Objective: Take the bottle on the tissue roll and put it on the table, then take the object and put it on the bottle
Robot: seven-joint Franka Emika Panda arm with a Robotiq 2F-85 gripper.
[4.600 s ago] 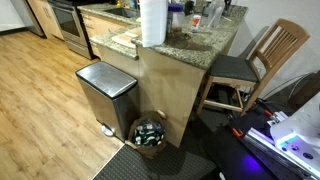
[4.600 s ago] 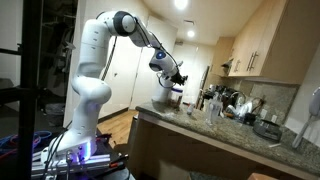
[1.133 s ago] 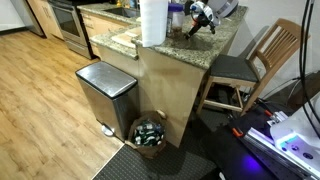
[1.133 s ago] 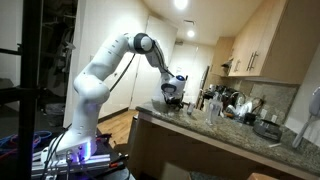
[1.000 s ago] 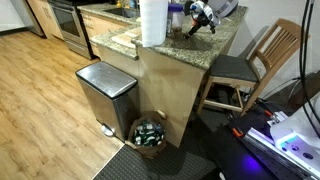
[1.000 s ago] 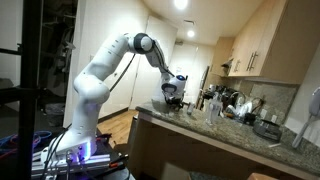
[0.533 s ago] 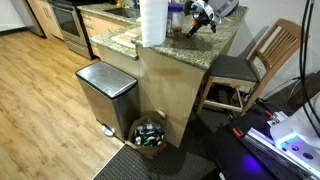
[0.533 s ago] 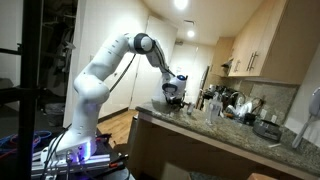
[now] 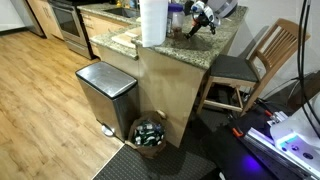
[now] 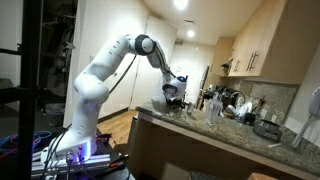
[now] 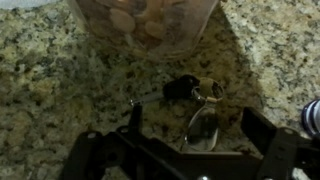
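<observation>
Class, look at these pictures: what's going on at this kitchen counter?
The robot arm's gripper hangs low over the granite table, jaws open, holding nothing. Beneath it on the stone lies a small dark object with a metal ring, close to a clear container of tan pieces. The tissue roll stands nearby.

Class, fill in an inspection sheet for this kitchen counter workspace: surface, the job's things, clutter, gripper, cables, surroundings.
Surface: speckled granite table, not bare below the camera.
Job's things: tissue roll upright at the counter edge. The frame cuts off its top, so no bottle can be confirmed there. A small dark object with a metal ring lies on the granite.
Clutter: clear container of pale-brown pieces; jars and bottles further along.
Gripper: gripper open, low over the dark object, holding nothing.
Cables: thin dark line, likely a cable, by the chair.
Surroundings: steel pedal bin, basket of bottles, wooden chair.
</observation>
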